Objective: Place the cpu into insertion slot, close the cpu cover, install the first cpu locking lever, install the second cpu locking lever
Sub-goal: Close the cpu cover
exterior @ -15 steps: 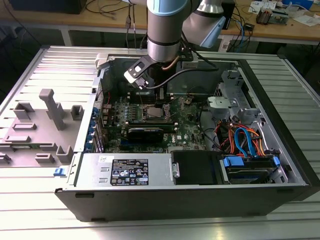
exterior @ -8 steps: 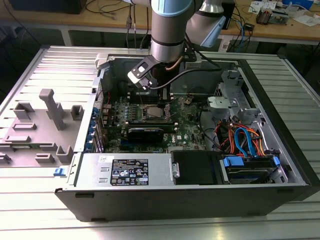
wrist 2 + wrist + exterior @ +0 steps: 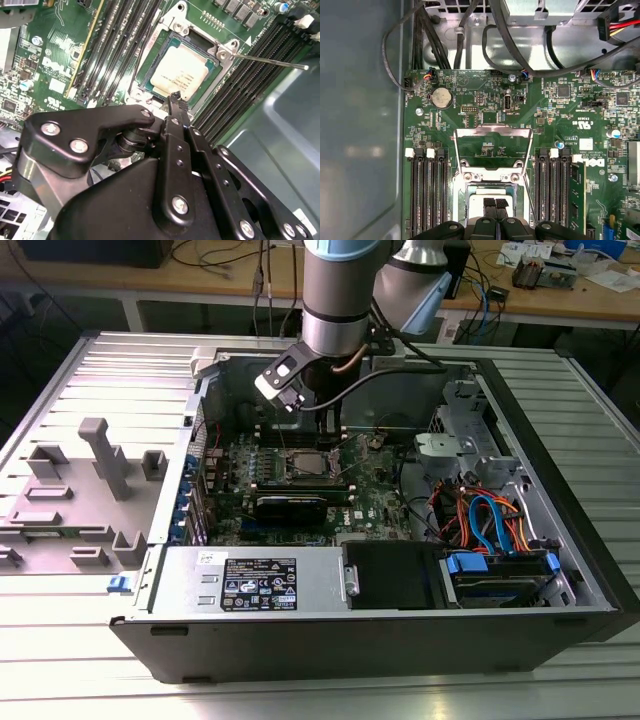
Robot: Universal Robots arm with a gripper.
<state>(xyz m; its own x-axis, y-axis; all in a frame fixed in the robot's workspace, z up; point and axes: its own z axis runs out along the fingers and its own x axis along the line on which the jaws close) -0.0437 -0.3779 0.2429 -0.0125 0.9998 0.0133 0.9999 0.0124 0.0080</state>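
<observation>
The cpu [image 3: 180, 75], a flat square chip with a silvery top, lies inside the insertion slot [image 3: 176, 24] on the green board. In the first wrist view the cpu [image 3: 479, 201] shows partly behind my fingertips. The cpu cover [image 3: 492, 132] stands flipped open beside the slot, with the board visible through its window. A thin locking lever [image 3: 272, 62] sticks out sideways from one corner of the slot, unlatched. My gripper [image 3: 495, 204] hovers just above the cpu's edge, shut with nothing held. In the exterior view the insertion slot [image 3: 305, 465] sits under the arm.
Rows of black memory slots [image 3: 427, 195] flank the socket on both sides. Black cables [image 3: 435, 45] hang over the case's back wall. A power supply [image 3: 250, 580] and a drive bay with blue and orange cables [image 3: 490, 525] fill the case's near side. A grey fixture tray [image 3: 90, 490] lies at the exterior view's left.
</observation>
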